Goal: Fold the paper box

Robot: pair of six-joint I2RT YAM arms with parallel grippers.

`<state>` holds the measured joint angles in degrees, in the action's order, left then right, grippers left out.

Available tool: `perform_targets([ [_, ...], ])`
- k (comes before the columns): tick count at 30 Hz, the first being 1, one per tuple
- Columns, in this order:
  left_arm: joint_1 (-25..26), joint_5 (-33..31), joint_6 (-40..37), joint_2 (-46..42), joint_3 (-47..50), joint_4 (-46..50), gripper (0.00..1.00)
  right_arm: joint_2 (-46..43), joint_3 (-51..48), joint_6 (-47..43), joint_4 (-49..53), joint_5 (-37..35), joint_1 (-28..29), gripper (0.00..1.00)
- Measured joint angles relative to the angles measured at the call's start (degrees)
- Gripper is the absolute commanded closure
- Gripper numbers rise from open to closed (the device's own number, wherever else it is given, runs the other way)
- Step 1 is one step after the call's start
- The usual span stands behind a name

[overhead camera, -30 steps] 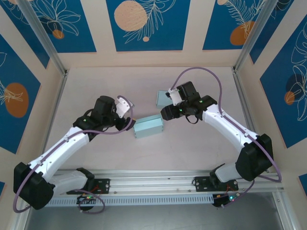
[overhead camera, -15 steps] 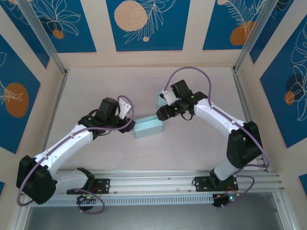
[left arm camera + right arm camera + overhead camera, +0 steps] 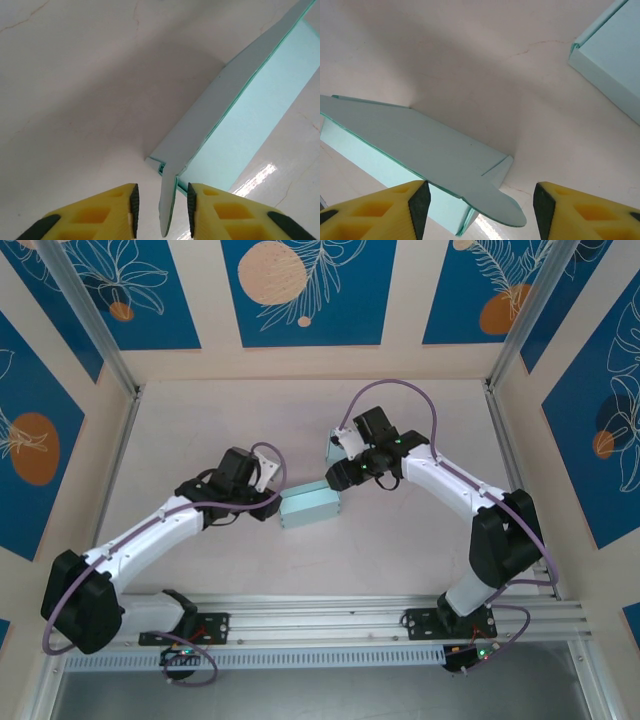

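Note:
A pale teal paper box [image 3: 310,504] lies flat on the table between the two arms. My left gripper [image 3: 272,498] is at its left end, open, with the box's end flap [image 3: 169,210] standing edge-on between the yellow fingers [image 3: 112,212], untouched by either pad. My right gripper [image 3: 336,476] is at the box's right end, wide open, and the rounded tuck flap [image 3: 497,205] juts out between its fingers [image 3: 415,202]. The box's top panel [image 3: 415,140] slopes away to the left in the right wrist view.
A second pale teal box [image 3: 336,446] stands just behind the right gripper, seen again at the upper right [image 3: 612,55] of the right wrist view. Enclosure walls ring the table [image 3: 400,540]; a rail [image 3: 320,625] runs along the near edge.
Both arms have closed in on the box. The left gripper moved down at its left end, and the right gripper moved left and down to its right end. The box stayed put.

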<state>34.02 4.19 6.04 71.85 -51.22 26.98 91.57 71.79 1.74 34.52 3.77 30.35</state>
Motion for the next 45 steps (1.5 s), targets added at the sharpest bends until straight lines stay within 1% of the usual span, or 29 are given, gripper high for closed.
perform_targets([
  [3,0.2,-0.2,1.0,0.7,0.0,-0.1,0.92,-0.4,-1.0,1.0,-0.5,-0.5,0.4,0.54],
  [6,0.2,-0.4,2.2,1.0,0.0,-1.0,0.98,-0.7,-2.0,1.8,-0.6,-1.0,0.7,0.61],
  [8,0.3,-0.4,3.5,1.2,0.0,-1.4,0.99,-0.8,-2.2,2.5,-0.6,-1.8,1.0,0.66],
  [13,0.4,-0.5,6.1,2.2,0.0,-3.3,1.0,-1.0,-2.2,5.3,-0.7,-3.6,2.3,0.74],
  [15,0.4,-0.6,7.2,2.6,0.0,-4.2,1.0,-1.0,-2.2,7.0,-0.6,-4.7,2.8,0.75],
  [16,0.5,-0.8,7.9,2.6,0.0,-4.6,0.92,-1.0,-2.2,8.1,-0.6,-5.4,3.1,0.75],
  [18,0.6,-1.2,9.7,2.7,0.5,-5.6,0.92,-1.0,-2.2,10.5,-0.6,-7.0,4.0,0.75],
  [22,0.7,-2.2,13.1,2.7,1.8,-8.8,0.92,-1.0,-2.2,15.1,-0.2,-11.6,6.4,0.76],
  [27,0.7,-3.1,16.0,2.7,2.5,-10.7,0.92,-1.0,-2.2,19.3,0.6,-18.5,9.6,0.84],
  [29,0.7,-3.3,16.6,2.7,2.7,-11.2,0.93,-1.0,-2.2,20.1,0.7,-20.7,10.5,0.85],
  [32,0.8,-3.6,17.4,2.7,2.9,-11.6,0.96,-1.0,-2.2,20.7,0.7,-23.5,11.8,0.85],
  [36,1.2,-4.3,18.1,2.4,3.2,-12.1,1.0,-1.0,-2.1,20.8,0.7,-26.1,13.2,0.79],
  [45,1.9,-7.5,19.2,1.6,4.2,-13.5,1.0,-0.5,1.2,22.1,1.1,-28.5,13.6,0.77],
])
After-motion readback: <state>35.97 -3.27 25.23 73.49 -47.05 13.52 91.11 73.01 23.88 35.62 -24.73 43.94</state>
